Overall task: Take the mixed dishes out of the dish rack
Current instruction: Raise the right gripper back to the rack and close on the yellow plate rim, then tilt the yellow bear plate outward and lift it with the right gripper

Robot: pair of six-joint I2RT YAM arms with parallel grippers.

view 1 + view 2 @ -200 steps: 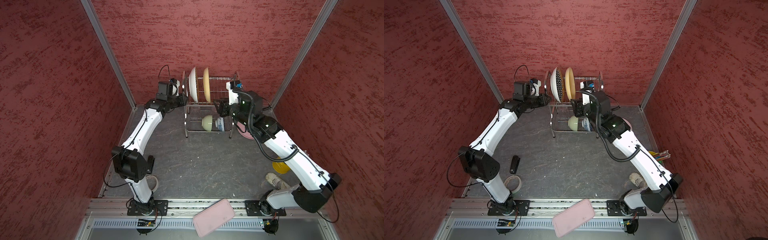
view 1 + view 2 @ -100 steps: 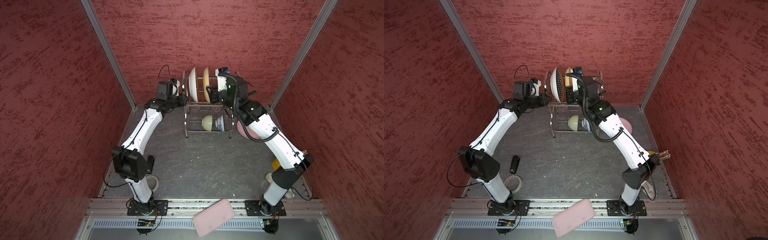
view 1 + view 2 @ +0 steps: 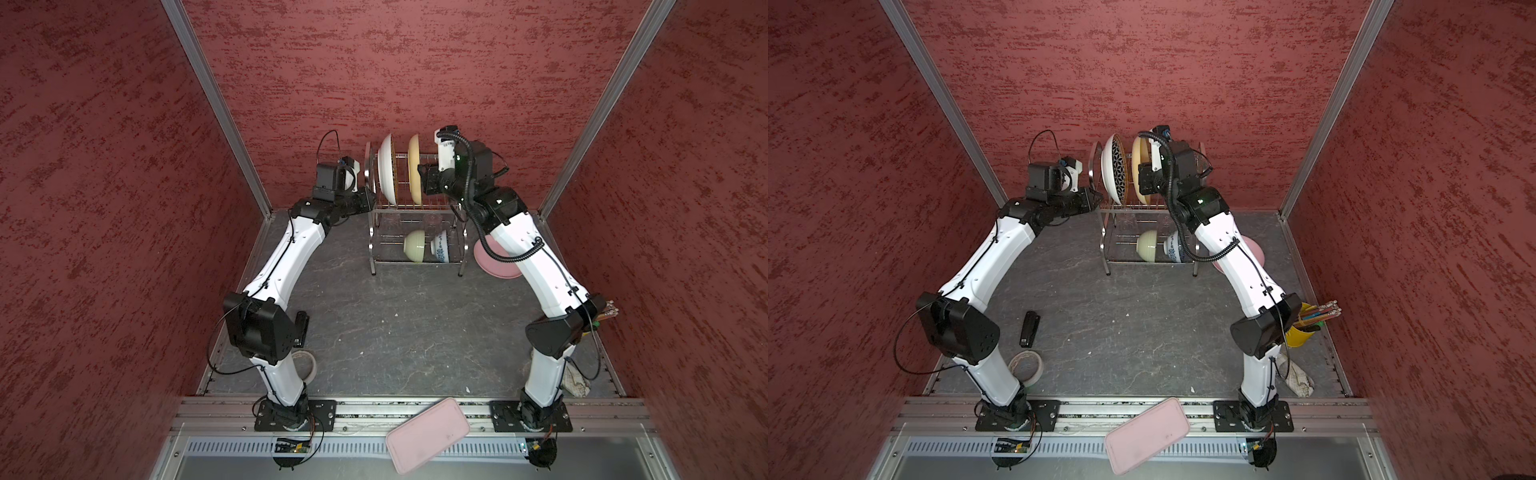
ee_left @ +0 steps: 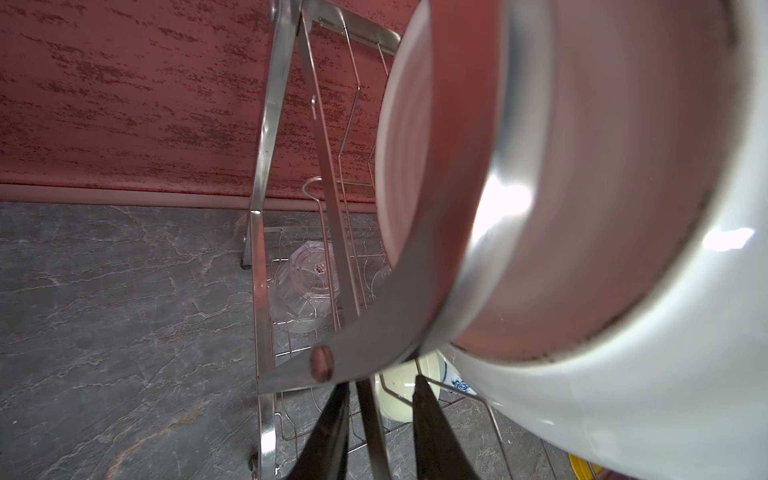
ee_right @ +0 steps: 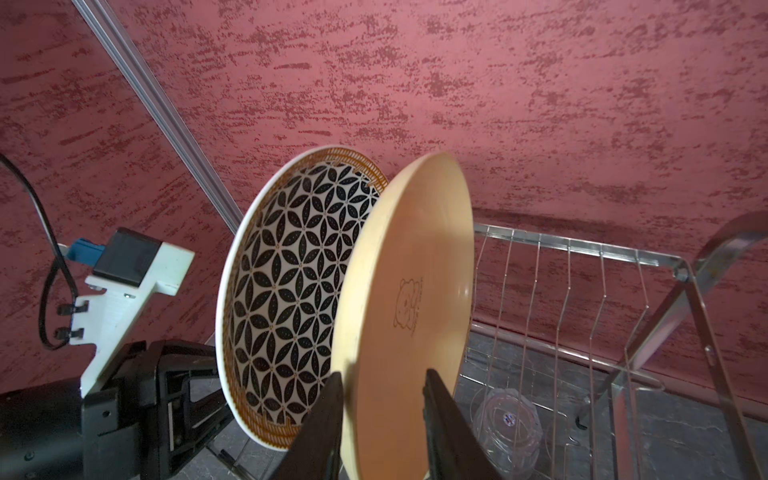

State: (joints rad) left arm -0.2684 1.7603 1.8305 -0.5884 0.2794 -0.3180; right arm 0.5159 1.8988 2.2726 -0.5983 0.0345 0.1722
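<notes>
The dish rack (image 3: 372, 249) stands at the back. On its top tier, upright, are a black-and-white geometric plate (image 3: 386, 170) (image 5: 286, 299) and a yellow-orange plate (image 3: 414, 170) (image 5: 407, 316). My right gripper (image 3: 422, 183) (image 5: 382, 374) is part open around the yellow-orange plate's lower rim, one finger behind it and one across its face. My left gripper (image 3: 368, 199) (image 4: 380, 380) is at the rack's left side frame, part open around a steel bar. The lower tier holds a pale green bowl (image 3: 415, 246), a blue-floral bowl (image 3: 441, 247) and a clear cup (image 4: 309, 286) (image 5: 509, 419). A pink plate (image 3: 496, 266) lies right of the rack.
A pink tray (image 3: 428, 432) lies over the front rail. A yellow cup of sticks (image 3: 1302, 328) and a cloth (image 3: 1296, 378) sit by the right arm's base. A black stapler (image 3: 1030, 328) and a tape roll (image 3: 1025, 365) lie front left. Red walls close in.
My right arm moved further back at the top tier, and its jaws narrowed around the yellow-orange plate. The left arm stayed at the rack's side frame.
</notes>
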